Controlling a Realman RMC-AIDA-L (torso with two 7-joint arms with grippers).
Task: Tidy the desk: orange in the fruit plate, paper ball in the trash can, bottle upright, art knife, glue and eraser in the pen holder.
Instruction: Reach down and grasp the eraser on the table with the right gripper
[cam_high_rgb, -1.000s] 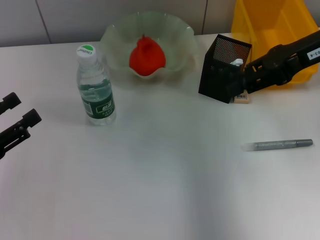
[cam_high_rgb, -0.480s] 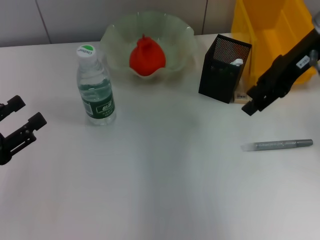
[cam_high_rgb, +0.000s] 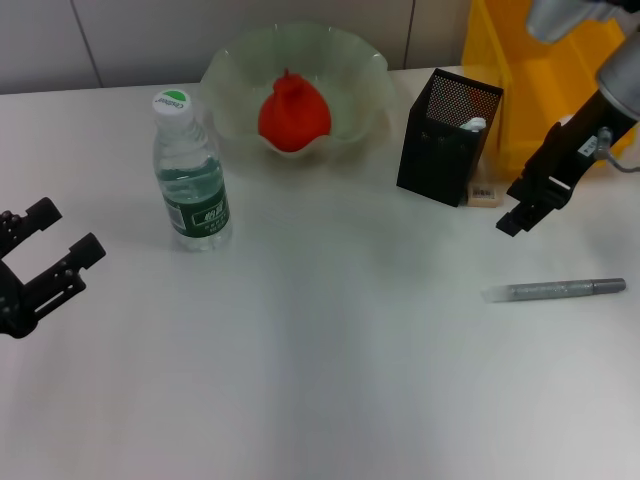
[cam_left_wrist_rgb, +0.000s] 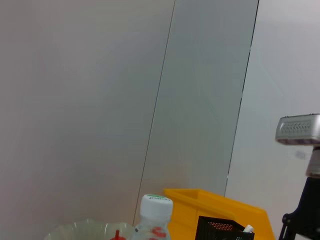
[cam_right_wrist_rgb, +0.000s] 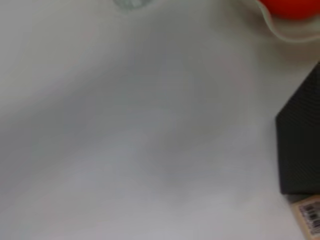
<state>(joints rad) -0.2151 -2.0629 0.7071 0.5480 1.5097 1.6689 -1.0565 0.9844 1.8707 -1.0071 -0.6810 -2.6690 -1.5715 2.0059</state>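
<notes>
Hovering my right tool (cam_high_rgb: 522, 212) above the white worktop (cam_high_rgb: 330, 370), I have it just right of the pen holder (cam_high_rgb: 448, 137) and apart from it; I cannot tell how far its fingers are parted. The eraser (cam_high_rgb: 484, 194) lies flat on the worktop, touching the pen holder's right base, barcode label up. The silver art knife (cam_high_rgb: 556, 290) lies below my right tool, long axis running left to right. The bottle (cam_high_rgb: 190, 174) stands upright, cap up. The orange (cam_high_rgb: 294, 114) sits in the fruit plate (cam_high_rgb: 230, 70), pointed top up. The trash can (cam_high_rgb: 545, 60) stands behind the pen holder. My left tool (cam_high_rgb: 48, 250) is held level well above the worktop at the left edge, fingers spread wide, holding nothing
</notes>
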